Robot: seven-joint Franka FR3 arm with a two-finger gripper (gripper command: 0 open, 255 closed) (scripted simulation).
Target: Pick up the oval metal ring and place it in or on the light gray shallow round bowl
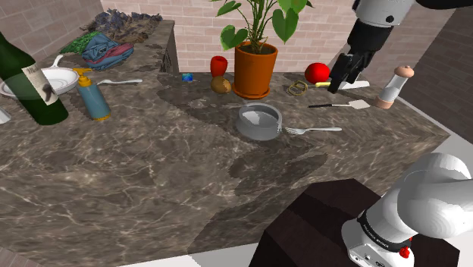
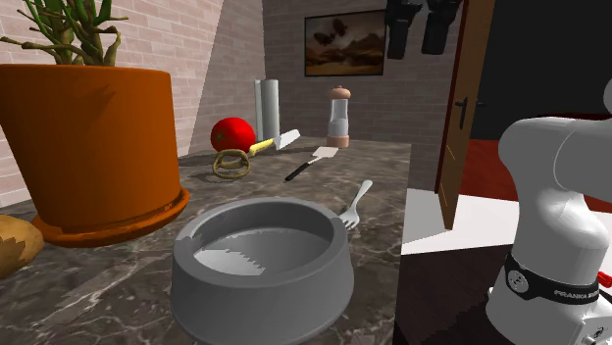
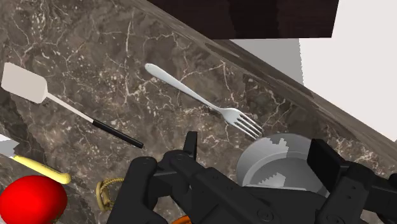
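Note:
The oval ring (image 1: 297,88) is brass-yellow and lies flat on the marble counter between the orange plant pot (image 1: 255,70) and a red ball (image 1: 317,72). It also appears as ring (image 2: 231,165) and ring (image 3: 108,191). The grey shallow round bowl (image 1: 260,121), bowl (image 2: 263,265), stands empty nearer the stand. My black gripper (image 1: 343,85) hangs open well above the counter, right of the ring in the shoulder view, holding nothing. Seen from the wrist, the gripper (image 3: 254,153) frames the bowl (image 3: 280,167) far below, with the ring off to one side.
A fork (image 1: 312,130) lies beside the bowl and a spatula (image 1: 341,105) beyond it. A pepper mill (image 1: 396,86) stands at the counter's right end. A green bottle (image 1: 30,80), blue dispenser (image 1: 92,95) and white plate (image 1: 45,80) stand far left.

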